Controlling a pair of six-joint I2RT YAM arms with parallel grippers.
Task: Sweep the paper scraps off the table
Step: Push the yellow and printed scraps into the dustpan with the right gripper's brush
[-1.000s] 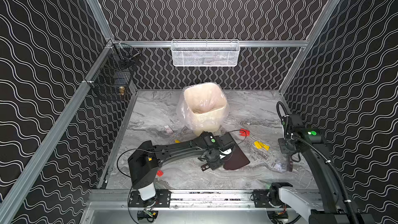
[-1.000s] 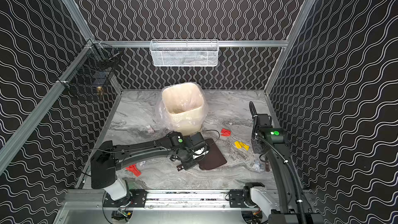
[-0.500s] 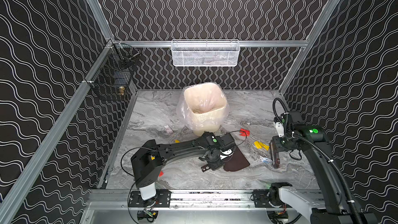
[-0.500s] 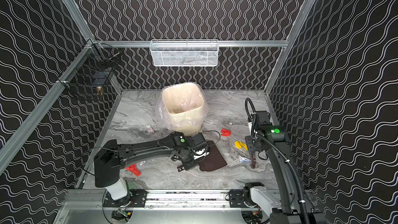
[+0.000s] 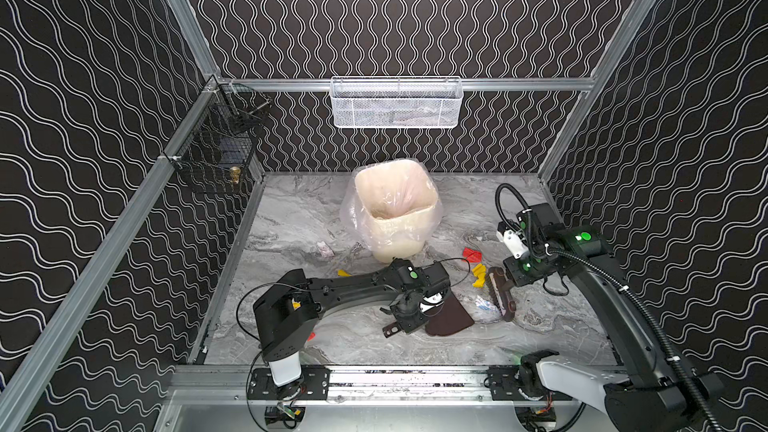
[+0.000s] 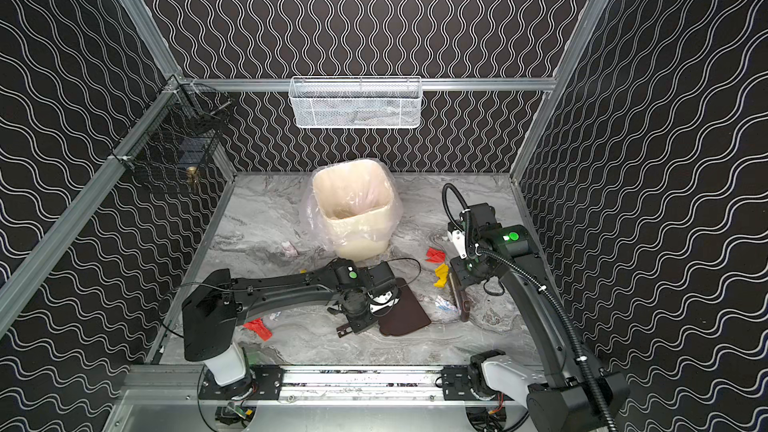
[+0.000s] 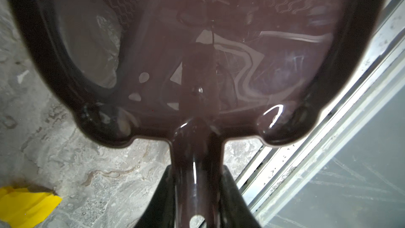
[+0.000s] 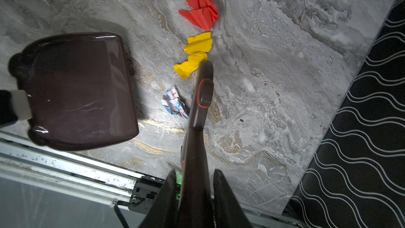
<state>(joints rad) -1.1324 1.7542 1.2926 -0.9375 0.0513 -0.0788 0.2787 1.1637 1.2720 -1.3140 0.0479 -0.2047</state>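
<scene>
Sweeping: right claw (image 8: pixel 195 173) pinches dark brown hand brush (image 8: pixel 202 93); left claw (image 7: pixel 197 172) pinches glossy brown plastic dustpan (image 8: pixel 76 88) by its handle. Crumpled white-blue paper scrap (image 8: pixel 174 104) lies between them on marbled grey surface (image 8: pixel 274 73). Advice: bristles low, drag panward, pan lip flat.

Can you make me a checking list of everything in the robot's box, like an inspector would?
Surface: marble table, littered with scraps.
Job's things: red scrap, yellow scrap and white scrap lie beside the brush; second red scrap near the left arm's base; pale scrap left of the bin. Dustpan looks empty.
Clutter: lined bin at the table's back middle.
Hands: left hand shut on the dustpan handle; right hand shut on the brush handle.
Cables: thin cable loops off the left arm; ribbed hose arches over the right.
Surroundings: white basket on the back rail, black basket on the left rail, wavy walls.
</scene>
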